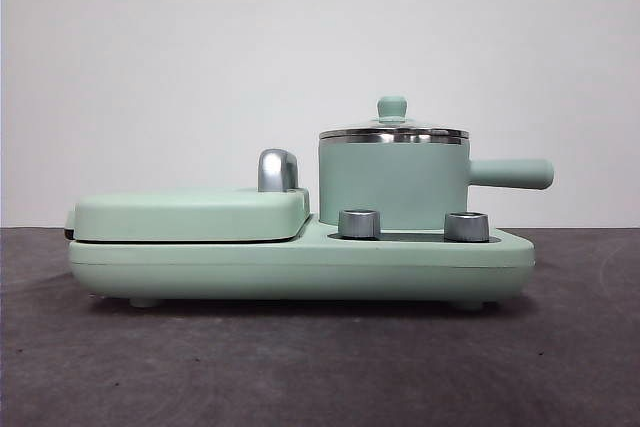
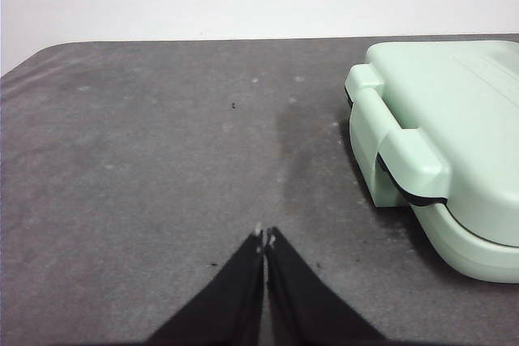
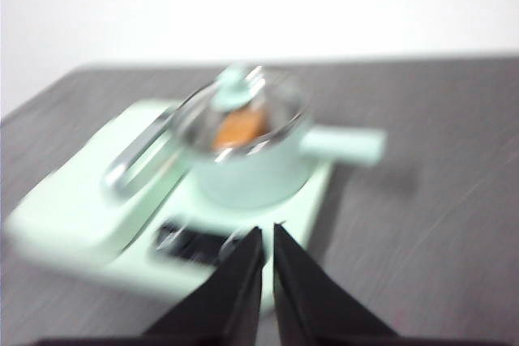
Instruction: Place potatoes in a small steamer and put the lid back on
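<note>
Only the grippers are seen of the robot. The left gripper (image 2: 265, 241) is formed of two matte black, tapering, wedge-shaped jaws with small pale specks at the tips. The right gripper (image 3: 268, 232) is likewise formed of two plain black, pointed jaws.

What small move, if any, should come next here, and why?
Probably only a retreat to rest for the right gripper. The lid sits level on the small steamer, and the blurred right wrist view shows the orange potato inside under the glass. Both grippers are shut on nothing and off the appliance; the left gripper hangs over the bare table.
</note>
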{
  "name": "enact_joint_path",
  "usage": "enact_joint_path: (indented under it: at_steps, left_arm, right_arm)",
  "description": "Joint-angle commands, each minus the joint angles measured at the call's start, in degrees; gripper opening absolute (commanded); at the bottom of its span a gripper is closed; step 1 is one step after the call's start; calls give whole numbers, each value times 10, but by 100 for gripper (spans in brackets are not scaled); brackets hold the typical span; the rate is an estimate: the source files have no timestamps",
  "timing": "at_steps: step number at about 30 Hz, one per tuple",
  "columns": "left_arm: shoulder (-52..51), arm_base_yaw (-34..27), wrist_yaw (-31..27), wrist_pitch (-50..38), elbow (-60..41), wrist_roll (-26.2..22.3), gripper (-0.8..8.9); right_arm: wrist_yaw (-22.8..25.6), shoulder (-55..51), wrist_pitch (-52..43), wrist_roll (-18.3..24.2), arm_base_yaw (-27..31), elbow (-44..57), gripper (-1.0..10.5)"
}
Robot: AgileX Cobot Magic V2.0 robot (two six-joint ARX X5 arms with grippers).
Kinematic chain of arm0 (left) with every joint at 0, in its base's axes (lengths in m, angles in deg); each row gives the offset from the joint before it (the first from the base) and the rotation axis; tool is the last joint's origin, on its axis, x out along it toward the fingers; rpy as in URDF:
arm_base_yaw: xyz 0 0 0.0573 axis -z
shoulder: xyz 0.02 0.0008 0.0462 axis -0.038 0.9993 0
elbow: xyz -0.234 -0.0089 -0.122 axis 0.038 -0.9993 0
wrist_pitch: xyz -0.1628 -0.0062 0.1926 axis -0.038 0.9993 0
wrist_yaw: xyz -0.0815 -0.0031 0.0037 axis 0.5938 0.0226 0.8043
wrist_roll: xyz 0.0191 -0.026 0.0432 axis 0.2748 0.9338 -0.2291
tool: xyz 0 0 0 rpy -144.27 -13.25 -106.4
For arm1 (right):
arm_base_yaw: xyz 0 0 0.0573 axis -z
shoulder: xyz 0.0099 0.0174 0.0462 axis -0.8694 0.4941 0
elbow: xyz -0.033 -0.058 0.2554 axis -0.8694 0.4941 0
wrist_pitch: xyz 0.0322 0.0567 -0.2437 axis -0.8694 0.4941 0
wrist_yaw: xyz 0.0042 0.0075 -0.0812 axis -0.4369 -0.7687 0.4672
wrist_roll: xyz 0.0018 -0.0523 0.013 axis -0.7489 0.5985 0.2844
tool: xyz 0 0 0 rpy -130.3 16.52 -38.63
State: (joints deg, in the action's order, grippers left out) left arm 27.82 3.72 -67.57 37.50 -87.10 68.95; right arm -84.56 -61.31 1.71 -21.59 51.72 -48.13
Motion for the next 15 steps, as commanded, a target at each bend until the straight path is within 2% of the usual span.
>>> enact_joint_path:
  at_steps: [1,3,5,7,11,15]
  left_arm:
    - [-1,-1,-2,3,-11,-8,6]
    - [-1,-1,-2,3,-11,-8,6]
    - [-1,-1,-2,3,-11,-8,6]
    - [-1,-1,-2,3,-11,-8,6]
    - [-1,-1,-2,3,-11,-8,6]
    - [-1,-1,-2,3,-11,-8,6]
  right_arm:
    - [0,-31,-193,11,38,112,19]
    - [12,-53,-259,11,59,173,19]
    - [50,-73,-297,19,80,228,19]
    - [69,-93,-294,38,97,267,19]
    - [74,-116,-276,61,113,316,19]
    - [77,-129,-261,65,117,341,19]
